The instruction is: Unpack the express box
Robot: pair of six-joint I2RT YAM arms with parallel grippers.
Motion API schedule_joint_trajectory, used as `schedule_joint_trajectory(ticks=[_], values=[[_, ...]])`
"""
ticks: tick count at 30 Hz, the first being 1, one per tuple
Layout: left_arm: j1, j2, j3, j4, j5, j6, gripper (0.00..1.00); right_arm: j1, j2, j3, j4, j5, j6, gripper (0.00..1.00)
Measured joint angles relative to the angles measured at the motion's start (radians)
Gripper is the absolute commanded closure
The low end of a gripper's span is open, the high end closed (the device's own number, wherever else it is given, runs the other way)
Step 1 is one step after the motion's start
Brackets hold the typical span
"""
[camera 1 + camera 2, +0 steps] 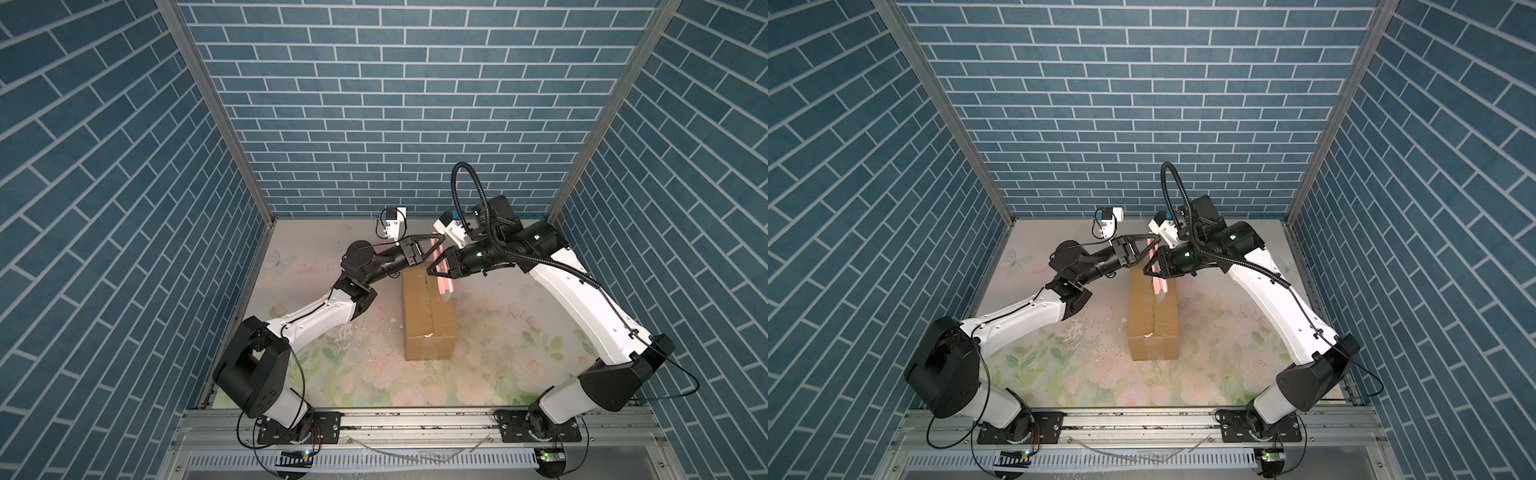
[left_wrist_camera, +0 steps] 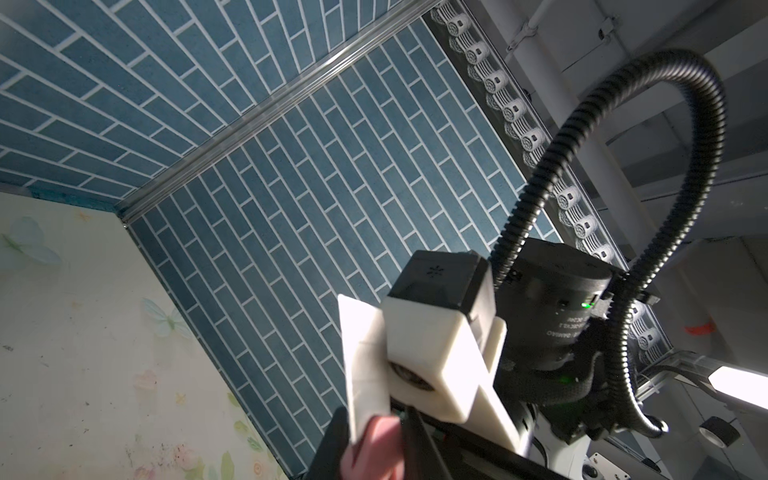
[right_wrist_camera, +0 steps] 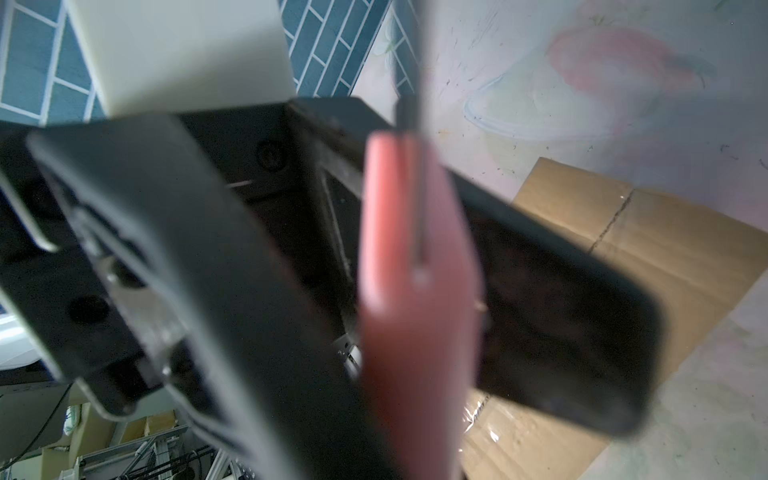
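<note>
Pink knife (image 3: 415, 324) is gripped in my right pincer (image 1: 439, 268); my left pincer (image 1: 434, 243) is at its other end, closed or not I cannot tell. The express box (image 1: 430, 320) lies below my right pincer, on the bench (image 1: 519, 332).

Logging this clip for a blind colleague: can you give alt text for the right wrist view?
A blurred pink knife fills the middle, close up, between black fingers. Behind it lies the brown box, its seam showing, on a floral table.
</note>
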Motion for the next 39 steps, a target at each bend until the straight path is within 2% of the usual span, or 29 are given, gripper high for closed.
schedule_joint_trajectory(ticks=[2, 8, 17, 26, 28, 36, 39], values=[[0.004, 0.012, 0.0, 0.023, 0.002, -0.011, 1.0, -0.004, 0.0, -0.009, 0.017, -0.006, 0.001, 1.0], [0.011, 0.043, -0.003, 0.08, 0.002, -0.046, 1.0, -0.014, 0.0, -0.035, 0.057, -0.027, 0.011, 1.0], [0.024, 0.072, -0.018, 0.157, -0.024, -0.081, 1.0, -0.02, -0.014, -0.076, 0.15, -0.023, 0.068, 0.74], [0.066, 0.122, -0.029, 0.219, -0.09, -0.123, 1.0, -0.051, -0.036, -0.077, 0.246, 0.058, 0.126, 0.62], [0.08, 0.123, -0.04, 0.213, -0.119, -0.126, 1.0, -0.056, -0.04, -0.085, 0.278, 0.064, 0.142, 0.55], [0.166, 0.123, -0.065, 0.2, -0.283, -0.17, 1.0, -0.058, -0.226, -0.342, 0.547, 0.125, 0.271, 0.39], [0.183, 0.123, -0.065, 0.2, -0.349, -0.193, 1.0, -0.059, -0.291, -0.441, 0.674, 0.157, 0.336, 0.36]])
